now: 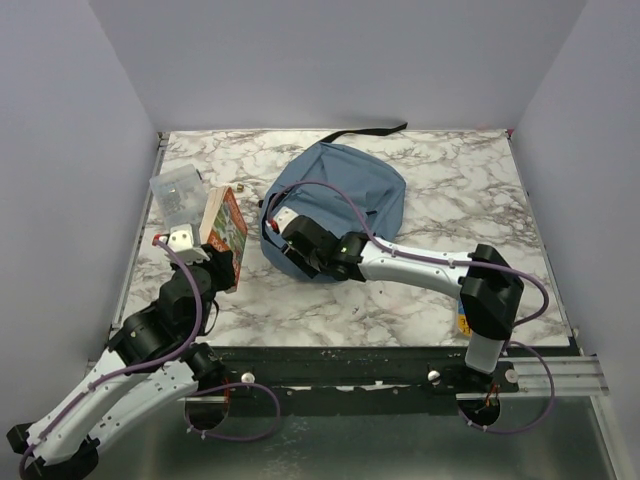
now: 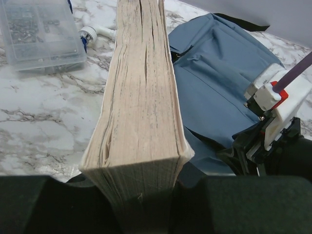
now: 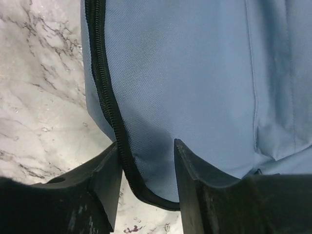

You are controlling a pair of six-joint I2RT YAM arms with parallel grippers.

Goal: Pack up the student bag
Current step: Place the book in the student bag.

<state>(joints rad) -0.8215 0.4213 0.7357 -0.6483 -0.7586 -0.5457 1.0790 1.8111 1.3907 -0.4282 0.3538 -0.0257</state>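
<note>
Bag (image 1: 340, 190), centre frame: soft, floppy, light; best pinched at zipper edge (image 3: 109, 112). Right pincer (image 3: 146, 170) astride that edge, hold unclear. Left pincer (image 2: 141, 207) clamped on book (image 2: 141, 97).

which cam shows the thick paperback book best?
Left wrist: the thick paperback book with yellowed pages fills the frame, page edges toward the camera, clamped in the left gripper. Top external shows its orange cover, small, left of the dusty-blue fabric backpack. Right wrist shows none of it, only backpack fabric.
</note>
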